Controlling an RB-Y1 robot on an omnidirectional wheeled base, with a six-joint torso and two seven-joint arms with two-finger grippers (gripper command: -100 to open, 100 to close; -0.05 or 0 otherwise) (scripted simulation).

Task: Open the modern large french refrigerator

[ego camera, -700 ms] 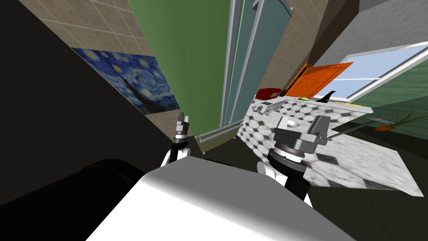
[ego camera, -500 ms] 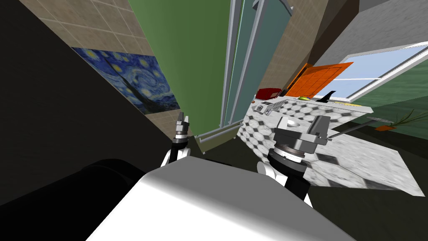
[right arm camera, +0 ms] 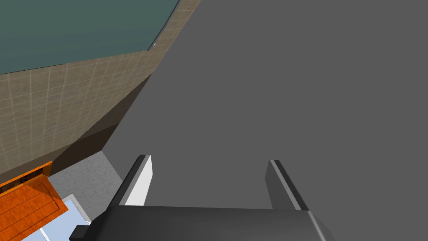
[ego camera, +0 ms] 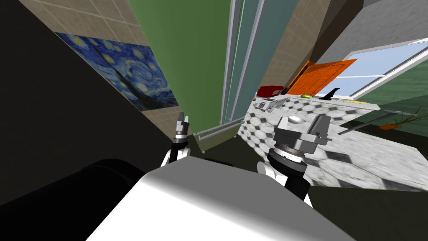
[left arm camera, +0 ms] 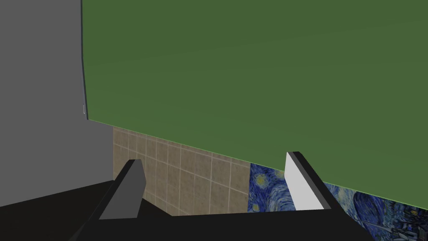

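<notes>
The refrigerator stands straight ahead, with a green door (ego camera: 188, 62) on the left and a teal door (ego camera: 250, 50) on the right. Two long grey handles (ego camera: 229, 62) run side by side where the doors meet, and a lower grey bar handle (ego camera: 217, 130) lies across the base. My left gripper (ego camera: 182, 119) is open and empty, raised in front of the green door's lower left corner. The left wrist view has that gripper (left arm camera: 214, 159) facing the green door (left arm camera: 250, 83) from a short way off. My right gripper (ego camera: 303, 125) (right arm camera: 209, 159) is also open and empty, right of the refrigerator over the counter.
A counter (ego camera: 368, 146) with a black-and-white tile pattern runs to the right of the refrigerator, with a red appliance (ego camera: 269, 90) and small items at its far end. An orange cabinet door (ego camera: 322, 77) and a window (ego camera: 376, 71) lie beyond. A blue swirling painting (ego camera: 121, 75) hangs on the tiled wall at the left.
The whole head view has shifted: the painting slid left and the counter swung, so I have turned or moved slightly. Both grippers sit as before.
</notes>
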